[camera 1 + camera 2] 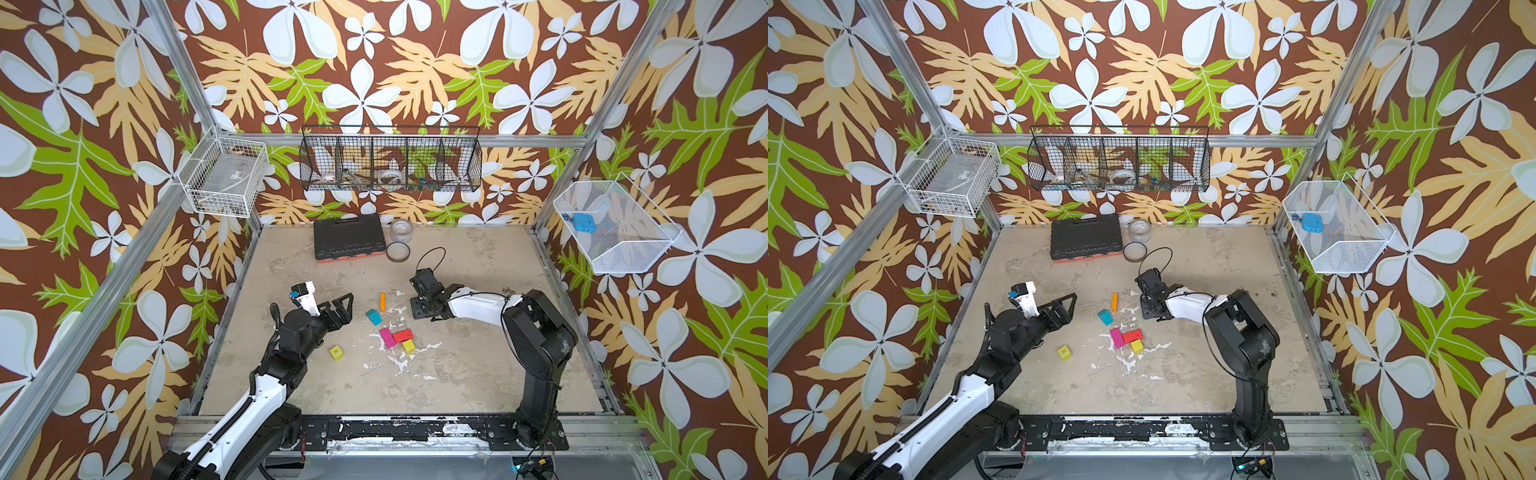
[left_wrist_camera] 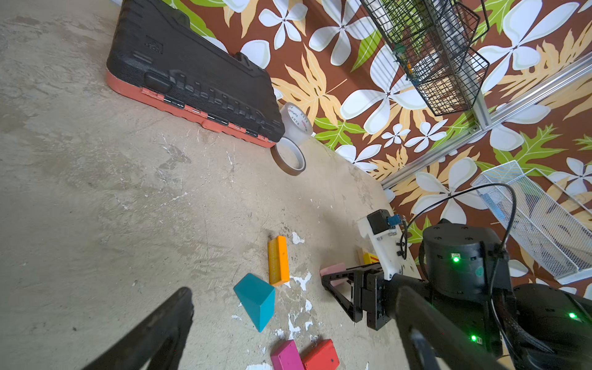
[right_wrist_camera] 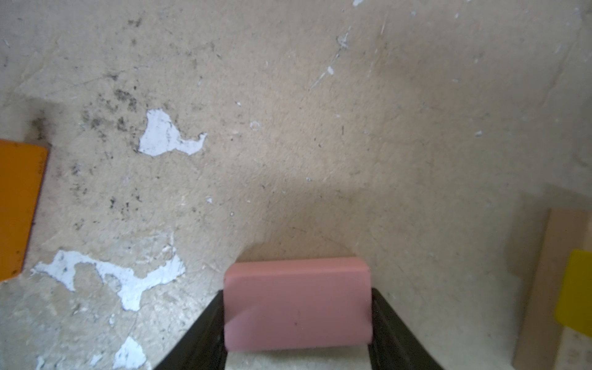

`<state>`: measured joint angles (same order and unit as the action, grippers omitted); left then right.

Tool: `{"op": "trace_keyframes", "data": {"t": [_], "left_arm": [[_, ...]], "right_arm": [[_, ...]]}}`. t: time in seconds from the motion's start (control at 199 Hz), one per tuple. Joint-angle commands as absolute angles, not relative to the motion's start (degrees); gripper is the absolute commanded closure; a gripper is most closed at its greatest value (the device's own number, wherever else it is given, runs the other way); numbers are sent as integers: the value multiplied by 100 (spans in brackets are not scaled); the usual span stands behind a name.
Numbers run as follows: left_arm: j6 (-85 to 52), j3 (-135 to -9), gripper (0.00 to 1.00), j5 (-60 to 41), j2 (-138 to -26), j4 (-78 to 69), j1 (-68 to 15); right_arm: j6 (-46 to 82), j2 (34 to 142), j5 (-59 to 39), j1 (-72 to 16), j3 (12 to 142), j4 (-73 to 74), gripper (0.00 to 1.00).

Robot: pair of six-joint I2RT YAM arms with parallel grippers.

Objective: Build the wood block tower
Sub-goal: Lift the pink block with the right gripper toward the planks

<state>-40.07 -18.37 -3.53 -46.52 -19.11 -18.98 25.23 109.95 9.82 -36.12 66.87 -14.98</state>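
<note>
Desk: worn beige top with chipped white patches.
Black tool case: orange underside, flat at far edge, left of centre.
Clear tape roll: just right of the case.
Brown tape ring: flat, just nearer than the roll.
Black wire basket: far wall, compartmented, holding tape rolls.
White wire basket: left wall.
White mesh basket: right wall, holds a blue object.
</note>
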Motion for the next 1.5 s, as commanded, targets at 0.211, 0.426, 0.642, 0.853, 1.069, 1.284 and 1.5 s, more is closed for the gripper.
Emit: {"op": "trace_keyframes", "data": {"t": [0.211, 0.426, 0.642, 0.853, 1.069, 1.284, 1.5], "left_arm": [[-3990, -1857, 0, -423, -4684, -2065, -1898], [-4003, -1855, 0, -465, -4720, -2083, -1900], [-3990, -1898, 0, -457, -4769, -2066, -1899], [-3959, -1890, 0, -414, -4672, -2021, -1903], [-3956, -1916, 0, -440, -4576, -1960, -1903], [-3955, -1872, 0, -421, -4616, -2019, -1901], [-3957, -1959, 0, -766, -4903, -2166, -1905]], "right_arm": [[2558, 10711, 1012, -3611, 6564, -1600, 51], [2558, 10102, 1193, -3610, 6302, -1459, 58], [2579, 9311, 1545, -3545, 5948, -1360, 62], [2567, 8436, 1763, -3364, 5572, -1344, 65], [2639, 7513, 2072, -3217, 5115, -1423, 67], [2662, 7125, 1996, -2751, 4386, -1153, 70], [2807, 7233, 894, -1631, 3984, -880, 75]]}}
